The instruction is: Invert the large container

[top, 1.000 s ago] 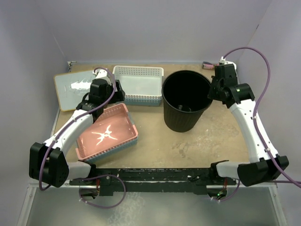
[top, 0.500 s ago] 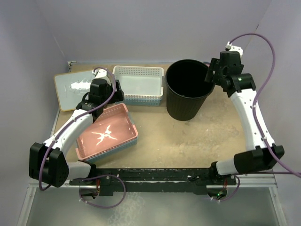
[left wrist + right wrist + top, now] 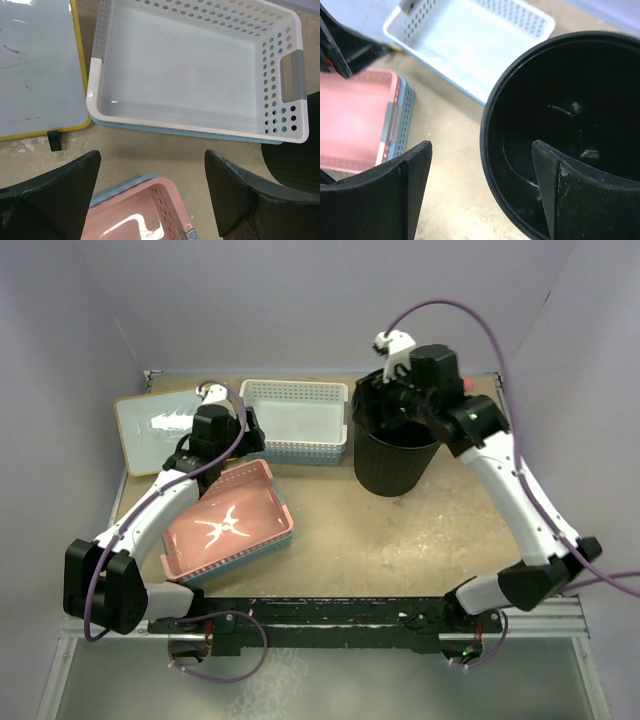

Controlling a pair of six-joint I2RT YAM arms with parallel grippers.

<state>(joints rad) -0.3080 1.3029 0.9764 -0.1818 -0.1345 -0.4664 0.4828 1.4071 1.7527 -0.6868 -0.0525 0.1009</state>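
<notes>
**Top view:** The large container (image 3: 395, 468) stands upright, mouth up and long axis vertical, toward the far right corner of the desk (image 3: 400, 540). My right gripper (image 3: 372, 408) reaches across its mouth from the right-edge side, fingers pointing at the part of the rim that faces the white basket (image 3: 295, 422). My left gripper (image 3: 252, 435) hangs toward the far left, just beside that basket, with the whiteboard (image 3: 150, 425) beyond it and the pink basket (image 3: 228, 522) toward the near edge. The right arm is plainly the nearer one. The white basket sits just beside the pot on its left. Bare desk lies open toward the near and right edges, which I judge the roomier way to tip.

**Left wrist:** My left gripper (image 3: 152, 160) is spread wide and holds nothing, over the strip of desk between the white basket (image 3: 195, 131) and the pink basket (image 3: 150, 210). Only a dark ribbed sliver of the container (image 3: 295, 160) shows at the frame's right.

**Right wrist:** My right gripper (image 3: 481, 150) is spread apart and empty, straddling the container's rim (image 3: 492, 100). One finger is outside over the desk, the other over the black interior. I cannot tell whether either finger touches the rim. Something glints at the bottom, but I cannot make it out. By my reckoning, the coming move turns on pinching that rim wall and rolling the mouth over, away from the white basket.
</notes>
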